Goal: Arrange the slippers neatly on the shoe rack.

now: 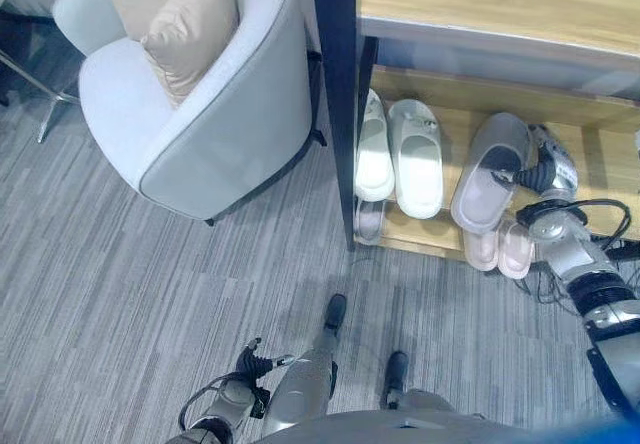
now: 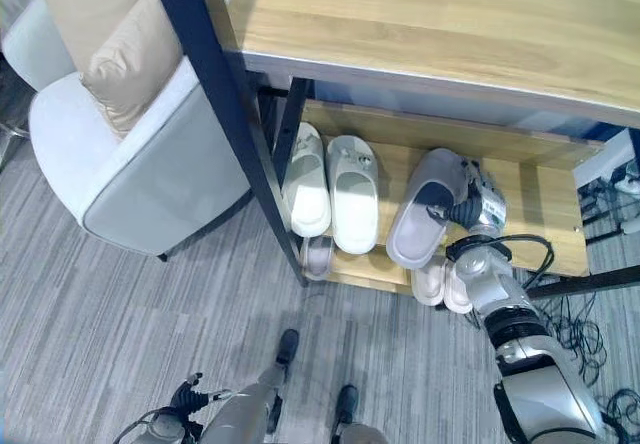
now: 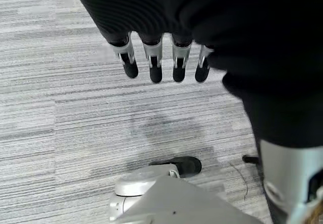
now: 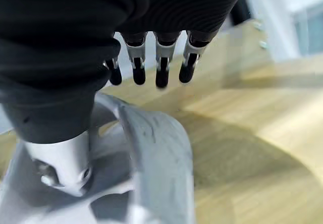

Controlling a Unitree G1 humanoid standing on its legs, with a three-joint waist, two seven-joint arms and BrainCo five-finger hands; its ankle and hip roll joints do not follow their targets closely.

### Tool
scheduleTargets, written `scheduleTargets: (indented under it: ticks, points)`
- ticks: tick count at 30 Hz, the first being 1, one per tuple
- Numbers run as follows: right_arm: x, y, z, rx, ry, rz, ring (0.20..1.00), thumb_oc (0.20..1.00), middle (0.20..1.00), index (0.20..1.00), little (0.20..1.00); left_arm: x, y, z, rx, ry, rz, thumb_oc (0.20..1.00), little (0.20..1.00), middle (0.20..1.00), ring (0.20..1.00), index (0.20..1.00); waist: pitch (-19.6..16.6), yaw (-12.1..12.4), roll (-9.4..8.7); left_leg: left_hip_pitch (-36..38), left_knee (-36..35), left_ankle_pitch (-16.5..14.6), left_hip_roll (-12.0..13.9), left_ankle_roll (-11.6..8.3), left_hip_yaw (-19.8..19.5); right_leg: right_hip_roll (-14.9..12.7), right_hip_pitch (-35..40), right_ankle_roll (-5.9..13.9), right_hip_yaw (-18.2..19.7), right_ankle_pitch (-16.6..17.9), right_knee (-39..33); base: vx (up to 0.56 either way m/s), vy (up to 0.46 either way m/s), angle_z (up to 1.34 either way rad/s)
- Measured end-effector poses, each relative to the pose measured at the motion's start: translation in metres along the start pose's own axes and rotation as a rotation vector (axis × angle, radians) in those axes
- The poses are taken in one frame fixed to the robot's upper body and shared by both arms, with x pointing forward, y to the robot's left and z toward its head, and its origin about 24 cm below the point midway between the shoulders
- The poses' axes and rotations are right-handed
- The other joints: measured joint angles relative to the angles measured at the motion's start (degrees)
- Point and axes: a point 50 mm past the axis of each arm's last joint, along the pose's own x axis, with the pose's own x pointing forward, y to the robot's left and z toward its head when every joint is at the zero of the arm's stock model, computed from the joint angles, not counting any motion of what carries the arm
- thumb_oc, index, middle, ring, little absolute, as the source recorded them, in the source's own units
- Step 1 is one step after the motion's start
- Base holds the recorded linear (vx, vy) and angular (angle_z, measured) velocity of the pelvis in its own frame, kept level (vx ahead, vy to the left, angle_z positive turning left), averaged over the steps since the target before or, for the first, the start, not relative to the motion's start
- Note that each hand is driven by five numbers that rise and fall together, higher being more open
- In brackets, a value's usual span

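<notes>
Slippers sit on the wooden shoe rack's [image 1: 610,149] shelf: a white moulded pair [image 1: 400,154] side by side, and a grey soft slipper [image 1: 488,172] lying tilted, the right hand [image 1: 545,169] reaching to its rim. From the other eye, a pale pink pair [image 2: 442,282] shows on the lower level. Left wrist view: the left hand [image 3: 161,57] hangs relaxed, fingers straight, over striped grey carpet [image 3: 60,108]. Right wrist view: thumb [image 4: 65,163] inside the slipper's opening, fingers straight above the wood, starting to close.
</notes>
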Motion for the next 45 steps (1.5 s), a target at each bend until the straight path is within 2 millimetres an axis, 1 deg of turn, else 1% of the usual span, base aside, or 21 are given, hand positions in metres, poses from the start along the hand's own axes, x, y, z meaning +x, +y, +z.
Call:
scheduleTargets:
  ticks: [1, 2, 5, 6, 10, 14, 18, 19, 24, 31, 32, 33, 34, 35, 36, 37, 38, 40, 41, 42, 45]
  points:
    - [0.007, -0.005, 0.000, -0.024, 0.028, -0.012, 0.200, 0.200, 0.200, 0.200, 0.200, 0.001, 0.000, 0.002, 0.005, -0.006, 0.000, 1.000, 1.000, 1.000, 1.000, 1.000, -0.12, 0.09, -0.13, 0.81, -0.02, 0.00, -0.35, 0.00, -0.04, -0.44, 0.87, 0.21, -0.04, -0.15, -0.03, -0.03, 0.015, 0.06]
    - [0.015, -0.017, 0.015, -0.024, -0.027, -0.059, 0.200, 0.200, 0.200, 0.200, 0.200, 0.001, 0.000, 0.006, 0.018, -0.030, 0.007, 1.000, 1.000, 1.000, 1.000, 1.000, 0.09, 0.36, -0.28, 0.99, -0.04, 0.00, -0.48, -0.01, -0.10, -0.74, 1.02, 0.43, -0.04, -0.30, -0.31, -0.04, 0.020, 0.10]
    - [0.012, -0.012, 0.022, -0.060, -0.055, -0.078, 0.200, 0.200, 0.200, 0.200, 0.200, 0.001, -0.003, 0.008, 0.026, -0.036, 0.003, 1.000, 1.000, 1.000, 1.000, 1.000, 0.65, 1.46, -0.57, 1.19, -0.05, 0.02, -0.20, -0.07, -0.58, -0.38, 1.14, 0.38, -0.45, -0.27, -0.28, -0.02, 0.018, 0.05]
    - [0.011, -0.011, 0.020, -0.078, -0.058, -0.085, 1.000, 1.000, 1.000, 1.000, 1.000, 0.001, -0.002, 0.009, 0.027, -0.037, 0.004, 1.000, 1.000, 1.000, 1.000, 1.000, 0.75, 1.23, -0.69, 1.19, -0.07, 0.03, -0.29, -0.08, -0.75, -0.44, 1.13, 0.37, -0.53, -0.25, -0.28, -0.02, 0.015, 0.04]
    - [-0.003, -0.002, 0.005, -0.076, -0.029, -0.056, 1.000, 1.000, 1.000, 1.000, 1.000, 0.002, -0.002, 0.013, 0.020, -0.053, 0.007, 1.000, 1.000, 1.000, 1.000, 1.000, 1.43, 1.24, -0.76, 1.18, -0.09, 0.08, -0.49, -0.02, -0.84, -0.58, 1.41, 0.34, -0.53, -0.21, -0.07, 0.00, 0.003, 0.01]
    - [-0.003, -0.002, 0.004, -0.072, -0.028, -0.061, 1.000, 1.000, 1.000, 1.000, 1.000, 0.001, -0.001, 0.012, 0.021, -0.048, 0.008, 1.000, 1.000, 1.000, 1.000, 1.000, 1.48, 0.14, -0.82, 1.37, -0.09, 0.09, -0.35, -0.02, -0.81, -0.47, 1.56, 0.34, -0.52, -0.20, -0.13, 0.00, 0.000, 0.00]
    - [-0.004, -0.001, 0.003, -0.077, -0.025, -0.055, 1.000, 1.000, 1.000, 1.000, 1.000, 0.001, -0.001, 0.011, 0.022, -0.046, 0.008, 1.000, 1.000, 1.000, 1.000, 1.000, 1.55, 0.10, -0.96, 1.47, -0.09, 0.09, -0.38, -0.02, -0.87, -0.46, 1.67, 0.33, -0.56, -0.20, -0.06, 0.00, 0.000, 0.00]
    - [-0.003, 0.000, 0.003, -0.084, -0.023, -0.050, 0.200, 0.200, 0.200, 0.200, 0.200, 0.001, 0.000, 0.010, 0.023, -0.044, 0.011, 1.000, 1.000, 1.000, 1.000, 1.000, 1.66, 0.11, -1.14, 1.46, -0.09, 0.09, -0.38, -0.02, -0.90, -0.46, 1.66, 0.33, -0.57, -0.20, -0.07, 0.00, 0.000, 0.00]
    - [0.004, -0.001, 0.014, -0.116, -0.060, -0.038, 0.200, 0.200, 0.200, 0.200, 0.200, 0.002, 0.003, 0.010, 0.025, -0.044, 0.018, 1.000, 1.000, 1.000, 1.000, 1.000, 2.04, 0.28, -1.85, 1.16, -0.09, 0.09, -0.40, -0.03, -0.95, -0.46, 1.44, 0.34, -0.67, -0.20, -0.07, 0.00, 0.002, 0.02]
    - [-0.001, 0.000, 0.006, -0.183, -0.057, -0.059, 0.200, 0.200, 0.200, 0.200, 0.200, 0.003, 0.005, 0.013, 0.025, -0.052, 0.025, 1.000, 1.000, 1.000, 1.000, 1.000, 2.38, 1.20, -2.46, 1.16, -0.09, 0.16, -0.39, -0.08, -1.14, -0.41, 1.47, 0.34, -1.03, -0.20, -0.05, 0.00, 0.001, 0.00]
    - [-0.008, -0.003, 0.005, -0.161, -0.068, -0.077, 0.200, 0.200, 0.200, 0.200, 0.200, 0.004, 0.006, 0.017, 0.018, -0.062, 0.028, 1.000, 1.000, 1.000, 1.000, 1.000, 2.38, 1.21, -2.50, 1.25, -0.09, 0.15, -0.41, -0.08, -1.01, -0.44, 1.44, 0.34, -0.96, -0.23, -0.05, 0.00, 0.000, 0.00]
    - [-0.025, -0.007, 0.011, -0.104, -0.138, -0.113, 0.200, 0.200, 0.200, 0.200, 0.200, 0.004, 0.009, 0.017, -0.014, -0.055, 0.047, 1.000, 1.000, 1.000, 1.000, 1.000, 2.37, 0.96, -2.53, 1.64, -0.09, 0.15, -0.48, -0.08, -0.95, -0.57, 1.61, 0.36, -0.97, -0.25, -0.04, 0.01, -0.010, -0.06]
    - [-0.031, -0.007, 0.016, -0.096, -0.182, -0.120, 0.200, 0.200, 0.200, 0.200, 0.200, 0.004, 0.011, 0.015, -0.023, -0.050, 0.061, 1.000, 1.000, 1.000, 1.000, 1.000, 2.36, 0.55, -2.49, 2.14, -0.11, 0.15, -0.56, -0.08, -0.86, -0.63, 2.35, 0.36, -0.88, -0.25, -0.05, 0.04, -0.025, -0.09]
    - [-0.033, -0.006, 0.014, -0.107, -0.179, -0.114, 0.200, 0.200, 0.200, 0.200, 0.200, 0.005, 0.013, 0.018, -0.022, -0.058, 0.068, 1.000, 1.000, 1.000, 1.000, 1.000, 2.35, -0.63, -2.47, 2.63, -0.11, 0.14, -0.48, -0.09, -0.75, -0.66, 2.83, 0.38, -0.58, -0.25, -0.06, 0.05, -0.033, -0.03]
    - [-0.044, -0.009, 0.002, -0.100, -0.155, -0.115, 0.200, 0.200, 0.200, 0.200, 0.200, 0.006, 0.016, 0.023, -0.039, -0.076, 0.080, 1.000, 1.000, 1.000, 1.000, 1.000, 2.33, -0.77, -2.44, 3.04, -0.12, 0.09, -0.40, -0.14, -0.66, -0.58, 3.31, 0.38, -0.57, -0.27, -0.05, 0.05, -0.032, 0.05]
    - [-0.057, -0.017, -0.002, -0.066, -0.161, -0.145, 0.200, 0.200, 0.200, 0.200, 0.200, 0.006, 0.018, 0.025, -0.065, -0.083, 0.094, 1.000, 1.000, 1.000, 1.000, 1.000, 2.31, -0.72, -2.45, 3.52, -0.13, -0.09, -0.41, -0.30, -0.64, -0.59, 3.49, 0.34, -0.56, -0.34, -0.06, 0.05, -0.020, -0.11]
    - [-0.073, -0.018, -0.008, -0.056, -0.173, -0.143, 0.200, 0.200, 0.200, 0.200, 0.200, 0.005, 0.019, 0.019, -0.077, -0.065, 0.101, 1.000, 1.000, 1.000, 1.000, 1.000, 2.23, -1.22, -2.62, 4.96, -0.14, -0.51, -0.28, -0.32, 0.31, -0.80, 4.56, 0.35, 0.24, -0.35, -0.30, 0.06, -0.014, -0.32]
    - [-0.085, -0.008, -0.028, -0.096, -0.123, -0.085, 0.200, 0.200, 0.200, 0.200, 0.200, 0.001, 0.016, 0.004, -0.071, -0.022, 0.095, 1.000, 1.000, 1.000, 1.000, 1.000, 0.79, -4.29, -2.27, 6.32, -0.18, -1.44, -0.06, -0.85, 0.68, -0.77, 5.90, 0.26, 0.75, -0.29, -0.29, 0.05, -0.032, -0.28]
    - [-0.095, -0.004, -0.037, -0.108, -0.094, -0.051, 0.200, 0.200, 0.200, 0.200, 0.200, 0.000, 0.015, 0.001, -0.069, -0.013, 0.092, 1.000, 1.000, 1.000, 1.000, 1.000, -0.22, -4.93, -2.17, 6.40, -0.18, -1.48, 0.19, -0.81, 0.91, -0.63, 5.86, 0.20, 1.14, -0.24, -0.30, 0.05, -0.071, -0.20]
    - [-0.115, 0.005, -0.048, -0.103, -0.061, 0.009, 0.200, 0.200, 0.200, 0.200, 0.200, -0.003, 0.010, -0.009, -0.070, 0.009, 0.082, 1.000, 1.000, 1.000, 1.000, 1.000, -2.10, -5.04, -2.11, 7.43, -0.17, -1.88, 0.39, -0.63, 1.90, -0.72, 6.46, 0.15, 1.99, -0.32, -0.32, 0.05, -0.050, -0.29]
    - [-0.138, 0.022, -0.054, -0.082, -0.046, 0.124, 0.200, 0.200, 0.200, 0.200, 0.200, -0.009, 0.000, -0.025, -0.080, 0.055, 0.059, 1.000, 1.000, 1.000, 1.000, 1.000, -4.54, -6.20, -1.45, 10.09, -0.40, -2.77, 0.42, -0.58, 2.48, -0.91, 8.46, 0.03, 2.83, -0.91, -0.32, 0.04, -0.050, -0.18]
